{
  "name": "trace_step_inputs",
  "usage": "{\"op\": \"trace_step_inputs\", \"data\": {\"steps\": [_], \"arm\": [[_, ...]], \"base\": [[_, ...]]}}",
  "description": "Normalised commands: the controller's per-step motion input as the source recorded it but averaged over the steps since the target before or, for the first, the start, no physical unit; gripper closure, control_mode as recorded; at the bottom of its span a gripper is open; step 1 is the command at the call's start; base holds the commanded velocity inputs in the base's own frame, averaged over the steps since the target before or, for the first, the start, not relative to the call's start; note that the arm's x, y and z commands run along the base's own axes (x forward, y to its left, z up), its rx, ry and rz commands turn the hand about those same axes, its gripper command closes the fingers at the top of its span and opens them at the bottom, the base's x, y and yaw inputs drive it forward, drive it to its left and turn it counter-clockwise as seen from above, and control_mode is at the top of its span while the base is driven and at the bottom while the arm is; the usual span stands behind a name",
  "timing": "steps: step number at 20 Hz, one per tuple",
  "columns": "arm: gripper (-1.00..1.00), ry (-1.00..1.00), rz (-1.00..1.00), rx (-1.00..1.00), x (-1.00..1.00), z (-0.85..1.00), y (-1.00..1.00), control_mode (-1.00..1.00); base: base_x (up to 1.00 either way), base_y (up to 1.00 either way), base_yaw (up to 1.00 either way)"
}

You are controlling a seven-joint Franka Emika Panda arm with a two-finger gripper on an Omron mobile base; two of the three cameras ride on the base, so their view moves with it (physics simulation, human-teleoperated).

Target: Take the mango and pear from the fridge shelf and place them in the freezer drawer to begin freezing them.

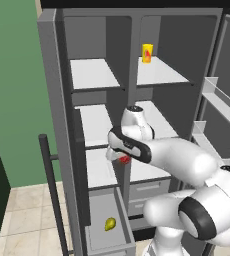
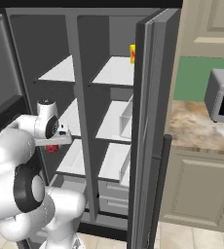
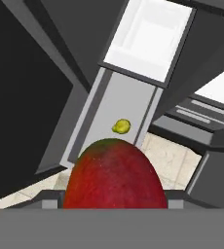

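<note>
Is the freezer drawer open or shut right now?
Open: the freezer drawer is pulled out, and the pear lies on its bare floor.

The mango has smooth red skin with a soft shine and a dark green patch on top. The pear looks smooth and yellow-green, a bit dull. The freezer drawer is plain grey, flat and matt, like painted metal. Each fridge shelf is smooth and white. The robot arm is shiny white plastic with dark bands. The table looks like speckled stone.
</note>
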Motion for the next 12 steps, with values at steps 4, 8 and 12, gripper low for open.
{"op": "trace_step_inputs", "data": {"steps": [4, 8, 12], "arm": [[1.00, 0.10, 0.05, -0.07, 0.03, -0.83, 0.12, -1.00], [1.00, 0.00, 0.10, 0.00, 0.00, -0.89, -0.08, -1.00], [1.00, -0.03, 0.13, 0.00, -0.04, -0.74, -0.13, -1.00]], "base": [[0.00, 0.00, 0.00], [0.00, 0.00, 0.00], [0.00, 0.00, 0.00]]}}
